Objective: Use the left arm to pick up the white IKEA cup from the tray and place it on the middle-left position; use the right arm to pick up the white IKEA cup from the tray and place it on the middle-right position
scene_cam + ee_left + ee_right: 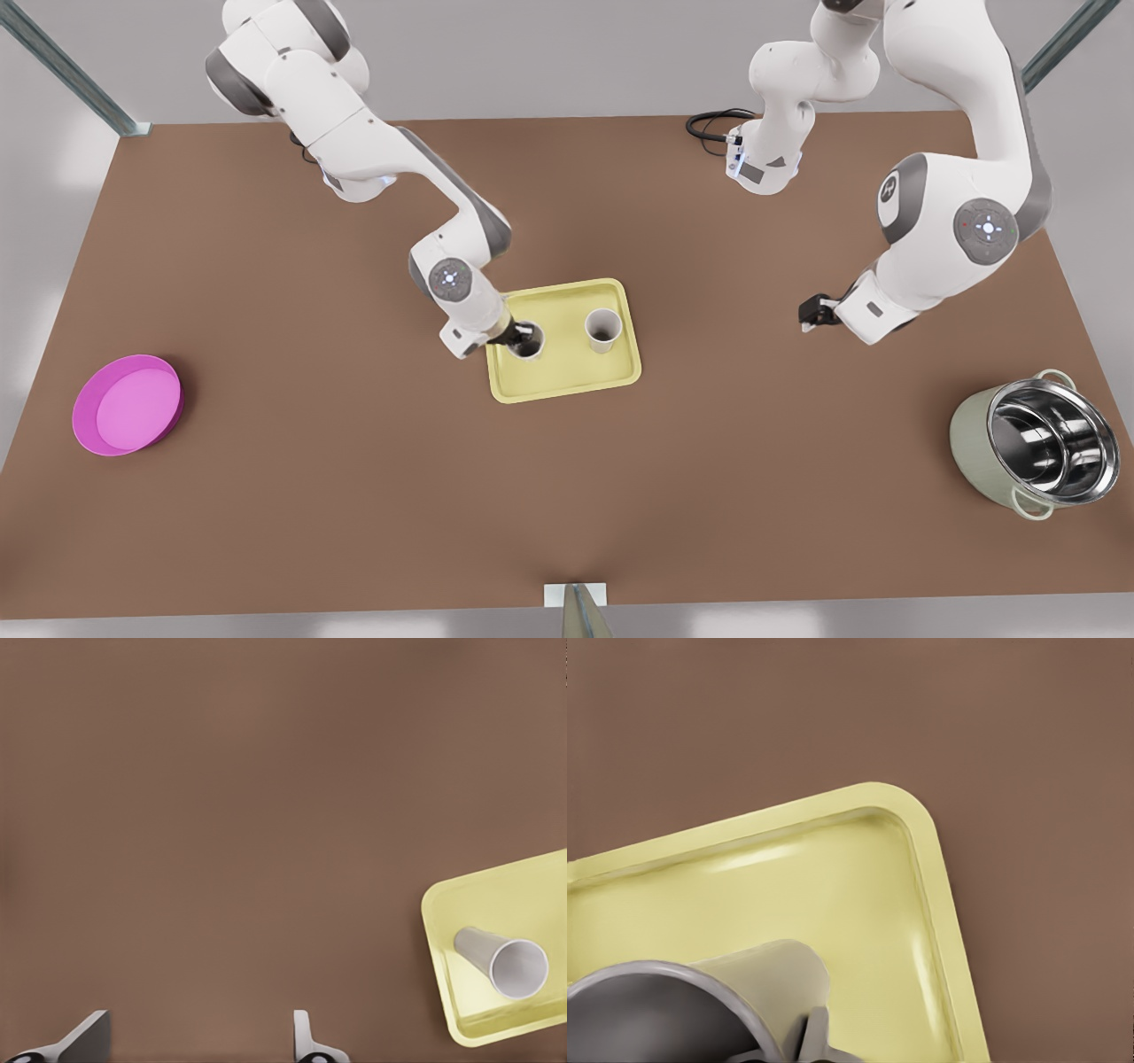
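White upright cup point(534, 348) on the pale yellow rimmed tray point(567, 377) sits right at my right hand point(523, 335); whether it grips, I cannot tell. The second white cup point(602, 330) stands beside it on the tray, well apart from my left hand point(811, 315), which is open, empty and waiting over the brown tabletop point(354, 461).

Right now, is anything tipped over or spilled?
Nothing stands out. The cup by the right gripper and the other cup both stand upright on the tray; the left gripper waits open over the table.
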`<act>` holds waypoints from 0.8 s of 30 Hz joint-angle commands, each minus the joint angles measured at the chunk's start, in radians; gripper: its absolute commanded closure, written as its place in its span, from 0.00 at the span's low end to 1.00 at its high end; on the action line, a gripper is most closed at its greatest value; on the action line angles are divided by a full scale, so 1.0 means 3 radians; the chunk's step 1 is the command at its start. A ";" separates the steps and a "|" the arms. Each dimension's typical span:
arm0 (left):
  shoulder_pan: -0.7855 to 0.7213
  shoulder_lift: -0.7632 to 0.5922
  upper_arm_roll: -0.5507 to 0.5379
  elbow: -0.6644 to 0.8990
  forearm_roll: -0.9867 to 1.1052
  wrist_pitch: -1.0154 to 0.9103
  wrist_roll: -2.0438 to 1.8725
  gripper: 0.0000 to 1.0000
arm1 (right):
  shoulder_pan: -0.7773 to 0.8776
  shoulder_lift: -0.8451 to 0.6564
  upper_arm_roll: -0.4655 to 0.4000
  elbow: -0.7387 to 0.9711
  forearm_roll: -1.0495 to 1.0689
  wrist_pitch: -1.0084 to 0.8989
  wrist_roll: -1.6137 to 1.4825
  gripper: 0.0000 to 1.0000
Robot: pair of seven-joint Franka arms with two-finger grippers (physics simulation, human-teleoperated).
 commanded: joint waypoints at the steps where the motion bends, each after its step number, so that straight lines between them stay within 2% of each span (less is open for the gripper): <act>1: -0.0301 0.0117 -0.0003 0.0038 -0.0015 0.0034 -0.0205 0.00 | -0.0426 -0.0069 0.0237 0.0011 -0.0083 -0.0112 -0.0220 1.00; 3: -0.0469 0.0230 -0.0003 0.0176 -0.0025 0.0095 -0.0548 0.00 | -0.0855 -0.0100 0.0242 0.0190 -0.0104 -0.0654 -0.1120 1.00; 6: -0.0889 0.0337 -0.0003 0.0181 0.0026 0.0111 -0.1064 0.00 | -0.1607 -0.0075 0.0232 0.0431 -0.1034 -0.1130 -0.2792 1.00; 8: -0.1206 0.0506 -0.0003 0.0166 0.0016 0.0427 -0.1631 0.00 | -0.1848 0.0089 0.0221 0.0645 -0.1469 -0.1130 -0.3320 1.00; 11: -0.1441 0.0690 -0.0003 0.0120 0.0031 0.0693 -0.2164 0.00 | -0.1986 0.0559 0.0186 0.1136 -0.1730 -0.1125 -0.4285 1.00; 12: -0.1482 0.0787 -0.0003 0.0120 0.0072 0.0780 -0.2195 0.00 | -0.1986 0.0702 0.0063 0.1218 -0.1735 -0.1120 -0.4465 1.00; 16: -0.1809 0.0992 -0.0003 -0.0059 0.0133 0.1143 -0.2614 0.00 | -0.2027 0.1030 0.0037 0.1249 -0.1709 -0.0757 -0.4593 1.00; 17: -0.1789 0.0951 0.0002 -0.0223 0.0133 0.1373 -0.2568 0.00 | -0.2027 0.1030 0.0037 0.1249 -0.1699 -0.0757 -0.4552 0.88; 18: -0.1794 0.0961 -0.0003 -0.0294 0.0133 0.1506 -0.2568 0.00 | -0.2027 0.1025 0.0042 0.1249 -0.1607 -0.0757 -0.4547 0.63; 19: -0.1784 0.0941 0.0002 -0.0570 0.0118 0.1823 -0.2492 0.00 | -0.2032 0.1025 0.0042 0.1249 -0.1556 -0.0757 -0.4547 0.06; 20: -0.1769 0.0838 0.0002 -0.0999 0.0072 0.2304 -0.2282 0.00 | -0.2032 0.1020 0.0048 0.1274 -0.1551 -0.0762 -0.4557 0.00; 21: -0.1789 0.0833 0.0002 -0.1133 0.0072 0.2509 -0.2282 0.00 | -0.2032 0.1015 0.0053 0.1295 -0.1531 -0.0762 -0.4573 0.00; 24: -0.1794 0.0854 0.0002 -0.1128 0.0072 0.2545 -0.2292 0.00 | -0.2088 0.0948 0.0088 0.1300 -0.1459 -0.0803 -0.4603 0.00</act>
